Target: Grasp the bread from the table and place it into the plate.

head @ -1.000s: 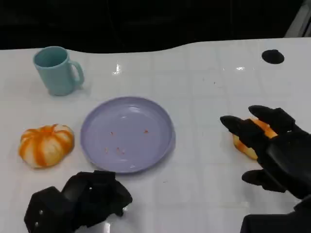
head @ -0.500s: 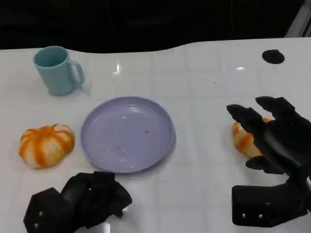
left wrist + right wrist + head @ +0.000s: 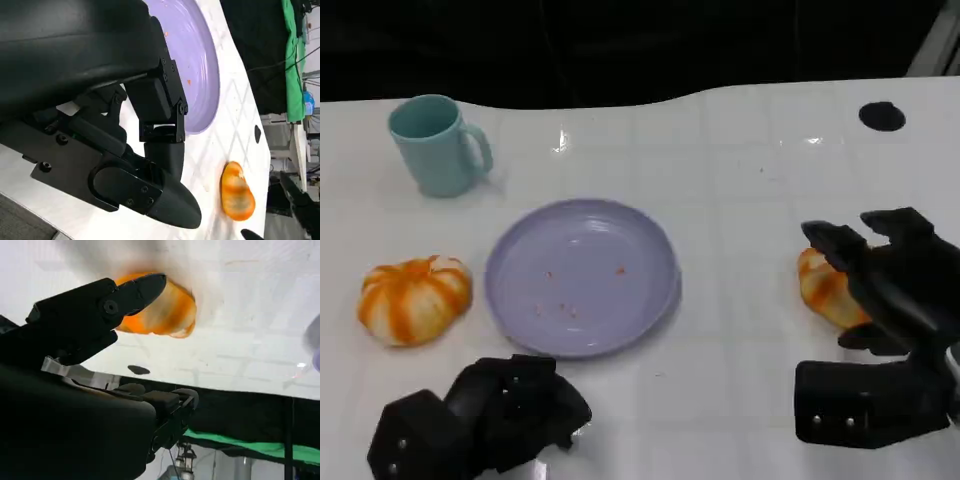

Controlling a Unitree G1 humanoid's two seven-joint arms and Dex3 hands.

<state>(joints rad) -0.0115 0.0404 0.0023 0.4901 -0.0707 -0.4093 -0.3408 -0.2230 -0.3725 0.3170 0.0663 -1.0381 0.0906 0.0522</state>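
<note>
The bread [image 3: 823, 289], an orange and cream glazed piece, lies on the white table to the right of the lilac plate [image 3: 620, 235]. My right hand [image 3: 885, 290] is over its right side, fingers apart and arched above it, gripping nothing. In the right wrist view one fingertip [image 3: 142, 287] reaches over the bread [image 3: 167, 312], which still lies on the table. My left hand [image 3: 485, 420] rests at the near left with its fingers curled in on nothing. The left wrist view shows that hand [image 3: 125, 140], the plate [image 3: 202, 75] and the bread [image 3: 237, 192] beyond it.
A teal mug [image 3: 438, 145] stands at the far left. An orange and white pumpkin-shaped bun [image 3: 415, 298] lies left of the plate. A black round mark [image 3: 881, 116] is on the table at the far right. A few crumbs lie in the plate.
My right hand has moved to the right, down and slightly away from me, uncovering more of the bread. The bread, the plate and my left hand have stayed put.
</note>
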